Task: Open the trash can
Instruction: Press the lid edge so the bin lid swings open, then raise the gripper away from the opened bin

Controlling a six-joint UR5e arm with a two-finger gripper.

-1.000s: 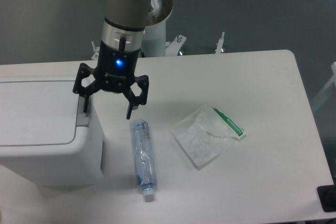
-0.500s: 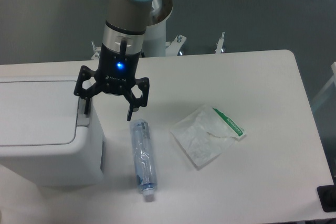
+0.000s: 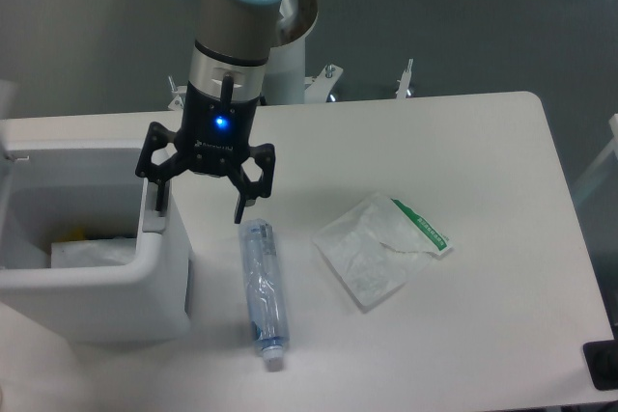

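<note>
Trash can (image 3: pixel 145 282) sits at left edge of bench (image 3: pixel 463 142), partly cut off by frame. Lid not lying over opening: cavity exposed, pale contents plus sth yellow inside; sliver at top left may be raised lid, can't confirm. Judged: task done or near done. Gripper (image 3: pixel 199 202) hangs over can's right rim, fingers (image 3: pixel 241 207) spread wide, holding nothing; left finger down at grey push tab (image 3: pixel 153 221), contact likely, not certain. Handling est.: rigid plastic body, light, smooth, could slide on bench if shoved sideways; work it by pressing tab straight down, no grasp needed. Bottle (image 3: pixel 264 293) and plastic bag (image 3: pixel 379 248) lie right of can, apart from it.
</note>
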